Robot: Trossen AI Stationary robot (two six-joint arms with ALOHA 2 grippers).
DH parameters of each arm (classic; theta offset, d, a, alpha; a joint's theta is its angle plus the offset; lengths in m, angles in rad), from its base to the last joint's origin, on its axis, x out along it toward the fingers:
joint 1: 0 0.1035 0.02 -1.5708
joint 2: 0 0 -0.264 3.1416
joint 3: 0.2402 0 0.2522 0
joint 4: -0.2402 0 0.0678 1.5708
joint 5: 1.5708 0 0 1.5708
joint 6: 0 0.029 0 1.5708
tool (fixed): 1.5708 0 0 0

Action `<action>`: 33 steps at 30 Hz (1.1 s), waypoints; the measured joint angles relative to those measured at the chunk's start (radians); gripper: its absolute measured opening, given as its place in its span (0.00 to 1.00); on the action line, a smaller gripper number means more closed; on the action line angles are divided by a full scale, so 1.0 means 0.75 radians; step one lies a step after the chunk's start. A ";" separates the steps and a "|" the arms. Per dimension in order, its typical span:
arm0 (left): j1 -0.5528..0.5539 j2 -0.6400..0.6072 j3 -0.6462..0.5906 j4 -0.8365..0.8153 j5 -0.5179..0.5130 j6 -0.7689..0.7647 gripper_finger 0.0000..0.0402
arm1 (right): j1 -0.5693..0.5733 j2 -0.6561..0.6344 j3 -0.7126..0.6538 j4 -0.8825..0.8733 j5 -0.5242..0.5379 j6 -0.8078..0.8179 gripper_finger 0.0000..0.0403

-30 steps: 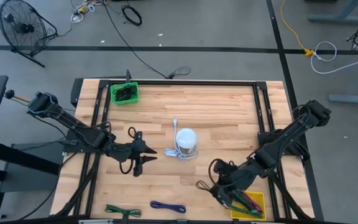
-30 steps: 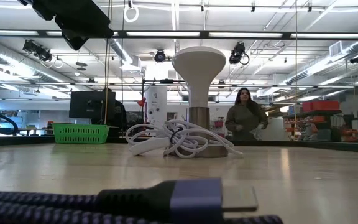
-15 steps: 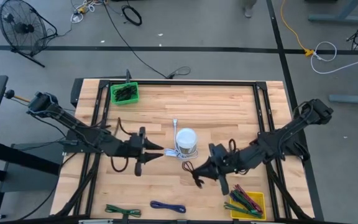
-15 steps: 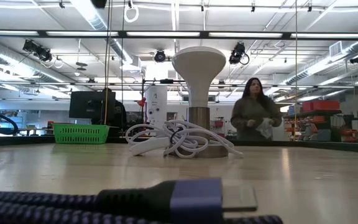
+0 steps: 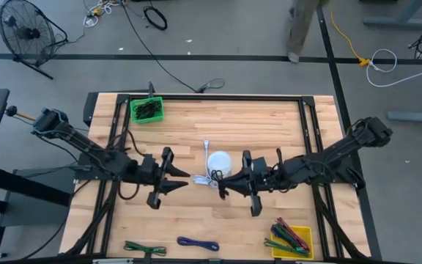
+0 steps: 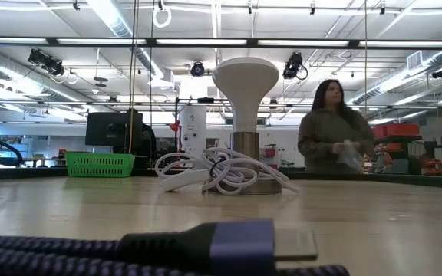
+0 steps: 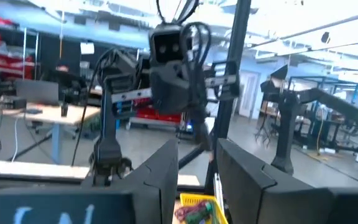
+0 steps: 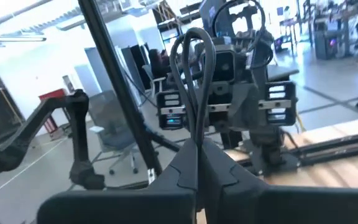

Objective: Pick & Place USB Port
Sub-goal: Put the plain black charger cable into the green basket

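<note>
**Black cable held over mid-table, next to the white stand**

The black cable (image 8: 194, 68) is pinched in the right gripper (image 5: 224, 188). Its fingers are closed tight on the cable, and a loop stands up out of them. It hangs just beside the white stand (image 5: 219, 162) at the middle of the table (image 5: 269, 125). A white cable (image 6: 206, 173) lies coiled at the stand's base.

The left gripper (image 5: 183, 176) faces it from the stand's other side, fingers partly apart with nothing between them.

Judgement: the carry is under way and the placing is still to do. It should go well if the loop is kept clear of the white coil and the grip stays closed until the cable rests on wood.

The right wrist view shows the grip and the loop; from above the cable can be made out too. The low view shows neither gripper. It shows a purple cable (image 6: 229, 247) close by and a person (image 6: 332, 130) in the room behind. The high view shows the yellow bin (image 5: 308, 233) of spare cables and the green basket (image 5: 146, 110).
</note>
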 joint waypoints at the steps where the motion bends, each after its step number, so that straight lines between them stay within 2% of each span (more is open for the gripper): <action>1: 0.000 0.000 0.000 0.014 0.009 0.012 0.28 | -0.003 0.005 0.000 0.009 0.000 -0.012 0.00; 5: 0.010 0.000 0.000 0.065 0.063 0.037 0.26 | -0.019 0.028 0.000 0.038 -0.001 -0.021 0.00; 16: 0.050 0.043 0.000 0.105 0.063 0.038 0.27 | -0.047 0.093 0.000 0.107 -0.017 -0.015 0.00; 19: 0.077 0.091 0.001 0.167 0.036 0.041 0.29 | -0.059 0.113 0.000 0.127 -0.060 -0.015 0.00; 24: 0.107 0.154 -0.001 0.243 0.074 0.021 0.36 | -0.075 0.134 0.000 0.124 -0.064 -0.004 0.00; 33: 0.112 0.169 -0.001 0.288 0.115 0.017 0.46 | -0.087 0.158 0.000 0.135 -0.062 0.017 0.00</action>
